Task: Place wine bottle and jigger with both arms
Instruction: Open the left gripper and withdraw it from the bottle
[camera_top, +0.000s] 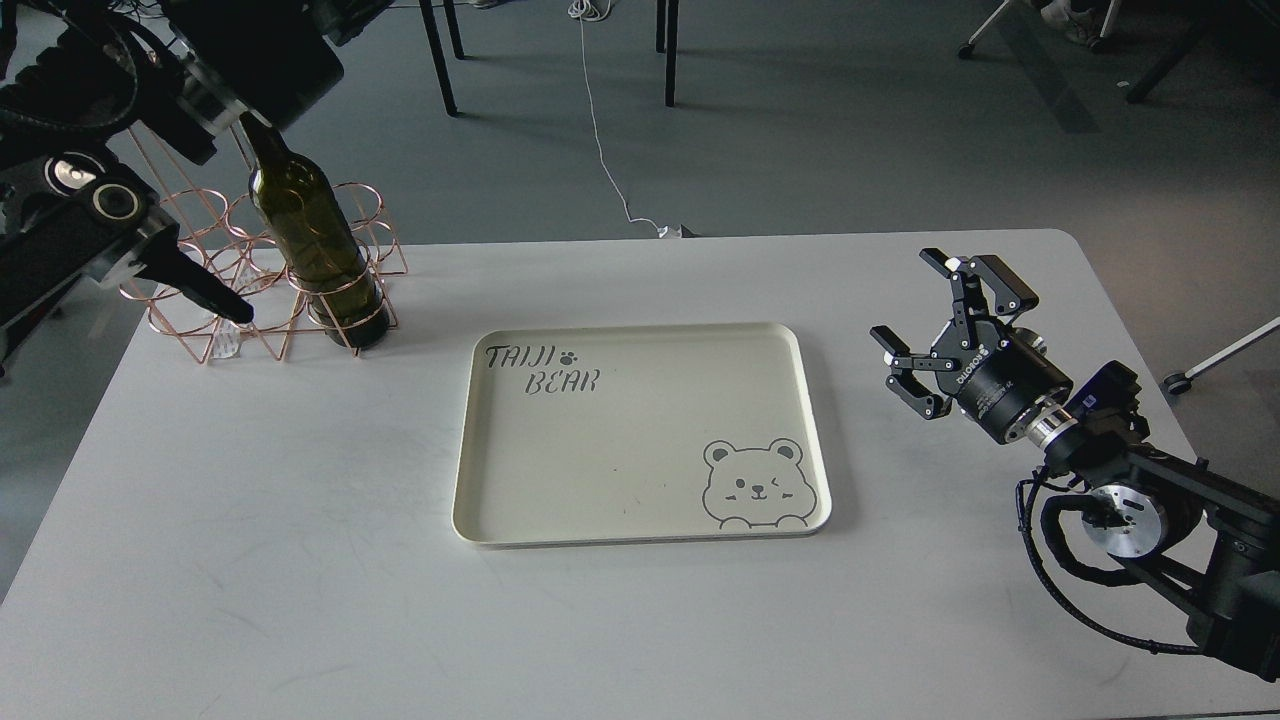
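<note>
- We're at the far left corner of the bench (300, 560), where the wine bottle (318, 240) stands in a ring of the copper wire rack (250, 280), leaning a little with its neck toward our left arm.
- Our left tool (225, 110) is up clear of the bottle's neck, but from here it's a dark mass with a clear piece near the bottle top. Its fingers are open.
- A black pointed part (205, 290) of the left arm reaches low across the rack, just beside the bottle's base.
- Over at the right edge, our right tool (945, 335) hovers above the bench with its fingers spread wide and nothing between them.
- The jigger? We can't find it anywhere in this view. There's a faint clear or shiny something inside the rack's lower left, too small to name.
- The cream tray (640, 335) with the bear drawing sits mid-bench with nothing on it.
- Our read on progress: the bottle looks seated in the rack, so that half appears done, with the bottle released by the left tool. The jigger half looks open, with the right tool unladen and the jigger unseen.
</note>
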